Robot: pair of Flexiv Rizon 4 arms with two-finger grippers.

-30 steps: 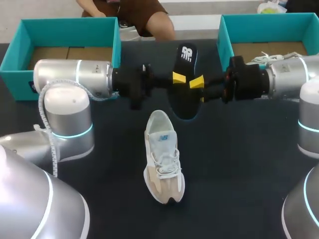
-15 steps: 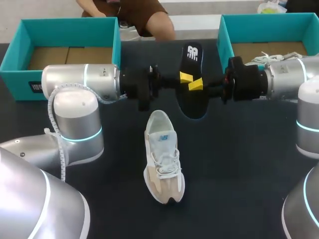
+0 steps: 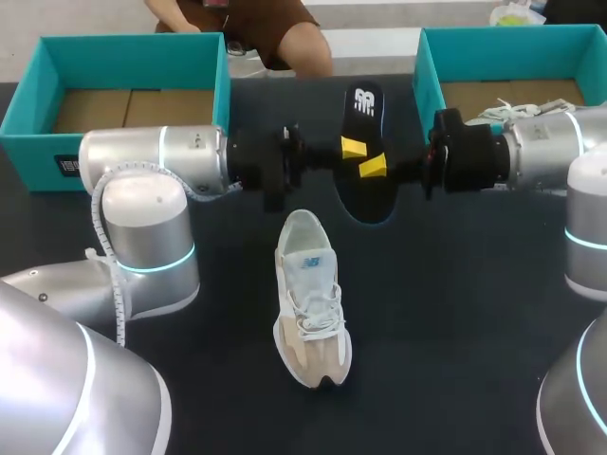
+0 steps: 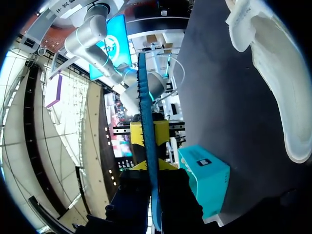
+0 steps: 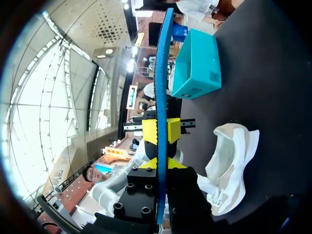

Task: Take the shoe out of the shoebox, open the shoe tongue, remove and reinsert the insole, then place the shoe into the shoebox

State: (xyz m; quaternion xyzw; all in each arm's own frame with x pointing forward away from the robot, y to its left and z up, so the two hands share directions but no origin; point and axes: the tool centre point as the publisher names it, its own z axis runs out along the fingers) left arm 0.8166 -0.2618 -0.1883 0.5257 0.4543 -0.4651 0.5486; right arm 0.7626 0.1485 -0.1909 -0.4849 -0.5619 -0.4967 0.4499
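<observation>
Dark table (image 3: 474, 313) in head view, w/ a teal box at each far corner: left shoebox (image 3: 133, 43) and right shoebox (image 3: 512, 36). White shoe (image 3: 310, 303) sits mid-table on its sole, outside both boxes, toe near, heel far. Black insole (image 3: 363, 102) is held above the table just beyond the heel, approx. midway b/w the boxes. Left claw (image 3: 353, 147) reaches in from the left and right claw (image 3: 373, 168) from the right, their tips close together at the insole's middle.

Left wrist view: insole (image 4: 146, 97) shows edge-on, its blue edge running b/w the tips of my left claw (image 4: 150, 168), which is clenched on it. Right claw (image 4: 148, 132) grips the same insole just ahead. Shoe (image 4: 278, 73) lies on the table (image 4: 219, 97) off to one side; right shoebox (image 4: 207, 178) is also in shot.

Right wrist view: same story mirrored. Right claw (image 5: 160, 163) is clamped on the edge-on insole (image 5: 163, 73), w/ left claw (image 5: 161, 130) just ahead. Shoe (image 5: 229, 165) lies beside the claw on the table (image 5: 263, 97), left shoebox (image 5: 197, 63) further off.
</observation>
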